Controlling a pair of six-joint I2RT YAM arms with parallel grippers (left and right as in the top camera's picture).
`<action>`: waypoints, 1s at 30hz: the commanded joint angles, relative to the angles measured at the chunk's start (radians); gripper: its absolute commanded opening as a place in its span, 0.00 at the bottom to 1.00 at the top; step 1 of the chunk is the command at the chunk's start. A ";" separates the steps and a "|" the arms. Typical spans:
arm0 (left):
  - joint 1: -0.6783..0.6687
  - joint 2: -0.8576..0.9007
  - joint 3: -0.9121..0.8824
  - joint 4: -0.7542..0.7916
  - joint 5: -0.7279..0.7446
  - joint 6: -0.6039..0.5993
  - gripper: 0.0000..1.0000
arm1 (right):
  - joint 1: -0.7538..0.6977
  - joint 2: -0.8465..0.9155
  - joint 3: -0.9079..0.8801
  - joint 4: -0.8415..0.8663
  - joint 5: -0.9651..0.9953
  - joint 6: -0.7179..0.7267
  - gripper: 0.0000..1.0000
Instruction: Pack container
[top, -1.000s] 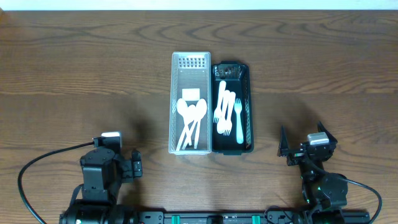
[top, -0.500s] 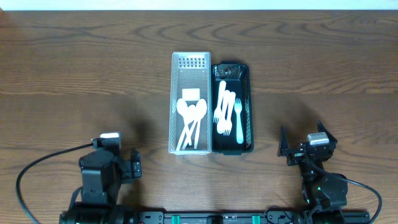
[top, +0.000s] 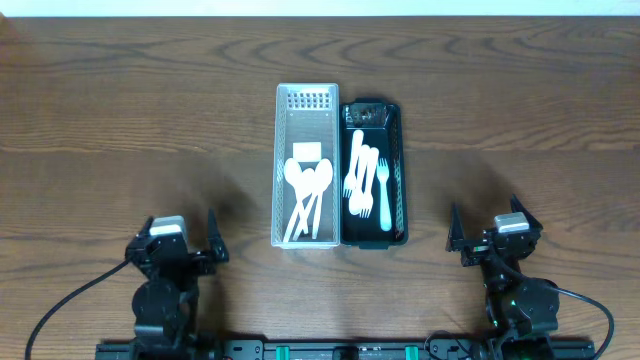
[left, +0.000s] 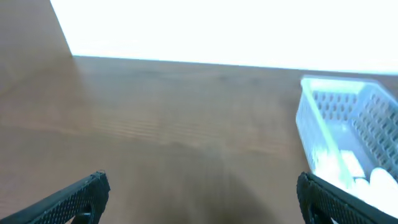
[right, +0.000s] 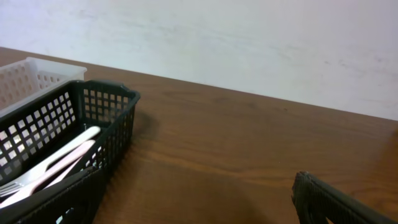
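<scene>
A white mesh basket (top: 281, 170) holding white plastic spoons (top: 306, 190) stands at the table's middle, touching a black mesh basket (top: 403, 180) that holds white plastic forks (top: 364, 180). My left gripper (top: 178, 232) is open and empty near the front left edge, well left of the white basket (left: 348, 121). My right gripper (top: 487, 225) is open and empty near the front right edge, right of the black basket (right: 68, 130), where the forks (right: 53, 163) show.
The wooden table (top: 120, 120) stretches bare to the left, right and back of the baskets. A pale wall (right: 249, 43) rises behind the table's far edge.
My left arm has swung so its gripper now points away from me, with both fingers spread in the overhead view. The right arm and the baskets have not moved.
</scene>
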 joint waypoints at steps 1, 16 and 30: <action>0.018 -0.012 -0.070 0.128 -0.005 0.033 0.98 | -0.005 -0.006 -0.003 -0.003 -0.011 -0.013 0.99; 0.031 -0.012 -0.183 0.218 0.205 0.143 0.98 | -0.005 -0.006 -0.003 -0.003 -0.011 -0.013 0.99; 0.031 -0.010 -0.183 0.219 0.209 0.155 0.98 | -0.005 -0.006 -0.003 -0.003 -0.011 -0.013 0.99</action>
